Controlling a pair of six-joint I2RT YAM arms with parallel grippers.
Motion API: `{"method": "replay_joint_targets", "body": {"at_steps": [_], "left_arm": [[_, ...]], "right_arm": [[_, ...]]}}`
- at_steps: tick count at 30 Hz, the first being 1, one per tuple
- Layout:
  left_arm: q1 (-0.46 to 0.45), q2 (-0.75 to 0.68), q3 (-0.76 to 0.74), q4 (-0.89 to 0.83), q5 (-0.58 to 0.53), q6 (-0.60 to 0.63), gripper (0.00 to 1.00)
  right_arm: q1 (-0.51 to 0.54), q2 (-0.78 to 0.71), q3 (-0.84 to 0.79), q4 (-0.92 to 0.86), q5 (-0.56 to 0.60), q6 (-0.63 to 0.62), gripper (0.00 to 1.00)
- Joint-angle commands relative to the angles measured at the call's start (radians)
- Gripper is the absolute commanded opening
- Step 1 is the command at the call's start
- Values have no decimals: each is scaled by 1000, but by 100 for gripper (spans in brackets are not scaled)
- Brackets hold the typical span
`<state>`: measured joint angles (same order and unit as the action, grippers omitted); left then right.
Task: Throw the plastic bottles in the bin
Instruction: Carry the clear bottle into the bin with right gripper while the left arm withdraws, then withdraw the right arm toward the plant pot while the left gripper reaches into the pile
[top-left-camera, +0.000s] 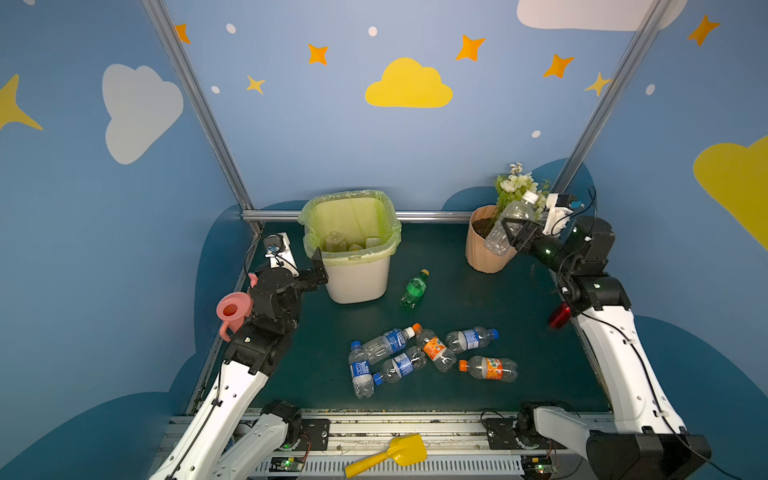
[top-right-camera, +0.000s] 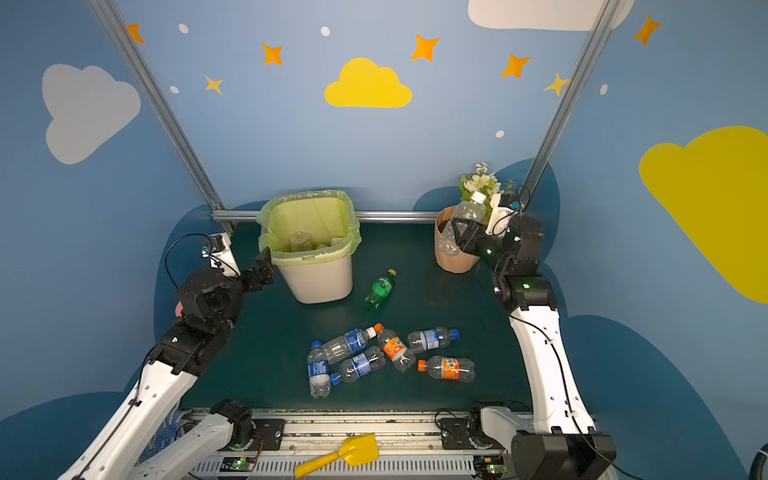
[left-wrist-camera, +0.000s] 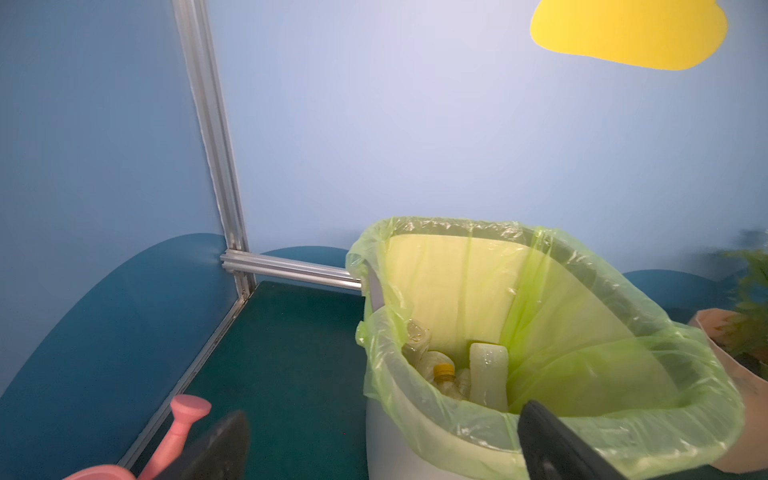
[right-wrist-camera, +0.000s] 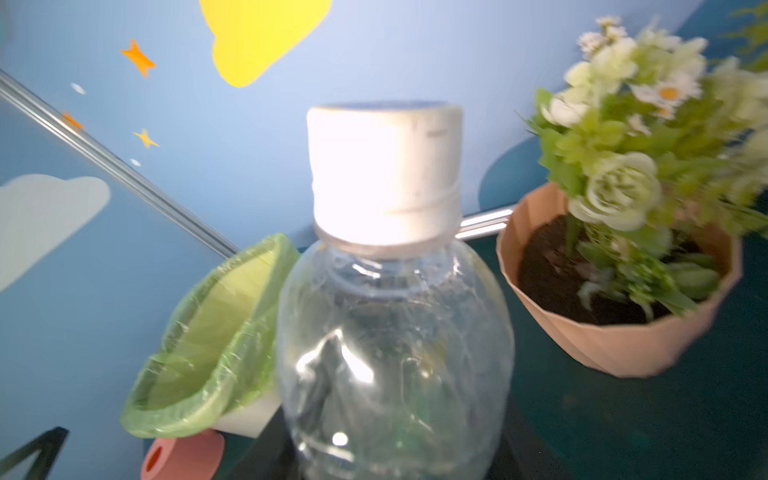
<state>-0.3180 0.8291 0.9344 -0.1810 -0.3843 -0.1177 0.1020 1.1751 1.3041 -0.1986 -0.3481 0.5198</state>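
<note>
Right gripper (top-left-camera: 512, 232): clamped on clear bottle (top-left-camera: 517, 214), cap up, far right corner.
Bin (top-left-camera: 357, 284): well leftward, far edge.
Left gripper (top-left-camera: 319, 270): agape beside bin.

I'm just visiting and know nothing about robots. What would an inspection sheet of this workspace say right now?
Surface: dark green mat.
Job's things: bin holds bottles; green bottle and six labelled bottles lie on the mat; clear bottle held aloft.
Clutter: pink watering can, flower pot, yellow scoop, red object behind right arm.
Tools: left tool open beside the bin; right tool shut on the clear bottle.
Cables: black leads along both arms.
Surroundings: blue walls, clouds and stars, aluminium frame.
</note>
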Motion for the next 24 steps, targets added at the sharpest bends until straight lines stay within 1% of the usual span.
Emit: {"method": "replay_joint_targets", "body": {"at_steps": [1, 6, 9, 13, 14, 16, 17, 18, 19, 22, 24], "left_arm": [[27, -8, -12, -44, -15, -69, 100], [50, -26, -22, -71, -1, -98, 100], [54, -39, -25, -78, 4, -103, 100], [58, -50, -25, -98, 14, -108, 100], [59, -51, -25, -104, 15, -109, 100], [59, -59, -23, -112, 15, -109, 100], [59, -63, -19, -116, 19, -104, 100], [59, -67, -18, -121, 21, -96, 100], [59, -73, -14, -123, 25, -85, 100], [60, -90, -14, -120, 44, -57, 100], [59, -98, -14, -112, 89, -27, 100]], "right_arm": [[94, 73, 94, 218, -21, 93, 50], [282, 249, 279, 313, -15, 90, 51], [405, 391, 418, 304, -20, 58, 51], [538, 622, 619, 212, -65, 19, 56], [559, 671, 673, 163, -72, -6, 60], [588, 781, 827, 4, -78, -80, 68], [589, 812, 888, -58, -77, -102, 74], [588, 829, 942, -109, -74, -123, 81], [587, 825, 969, -140, -53, -149, 87], [574, 746, 950, -157, 30, -229, 93], [556, 677, 911, -160, 61, -253, 94]]}}
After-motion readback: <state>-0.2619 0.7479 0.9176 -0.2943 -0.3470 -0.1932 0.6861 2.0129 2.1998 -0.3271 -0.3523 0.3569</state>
